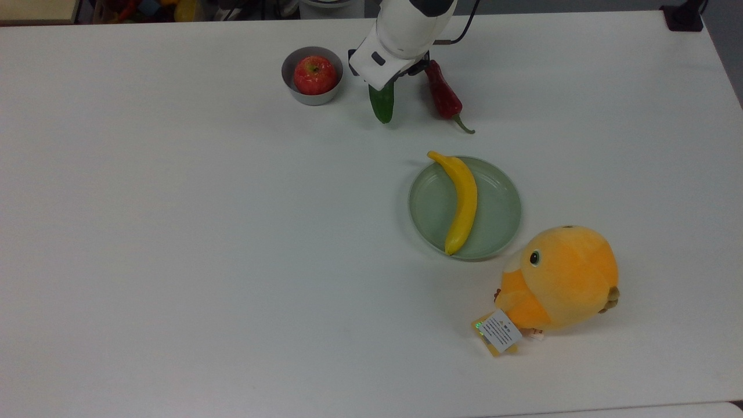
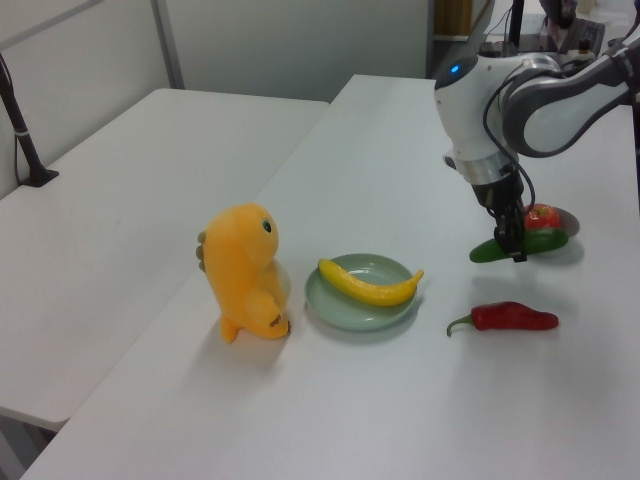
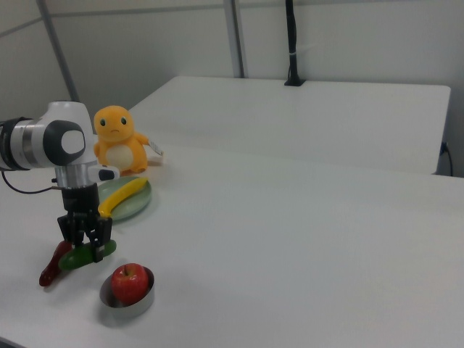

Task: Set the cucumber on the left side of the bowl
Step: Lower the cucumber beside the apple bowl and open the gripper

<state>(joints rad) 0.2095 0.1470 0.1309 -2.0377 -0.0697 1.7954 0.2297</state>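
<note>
Cucumber (image 1: 382, 105), smooth dark green, between closed jaws beside round grey bowl (image 1: 293, 89)

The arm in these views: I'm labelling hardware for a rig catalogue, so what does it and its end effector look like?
The arm has glossy white rounded shells with dark grey joint sections, and a black cable trails beside it. A small blue light glows on it. The end effector is black, with two fingers.

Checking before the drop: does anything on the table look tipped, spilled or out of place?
Nothing stands out. The apple sits in the upright bowl, the banana lies on the plate, and the claw grips the cucumber between bowl and chili pepper.
</note>
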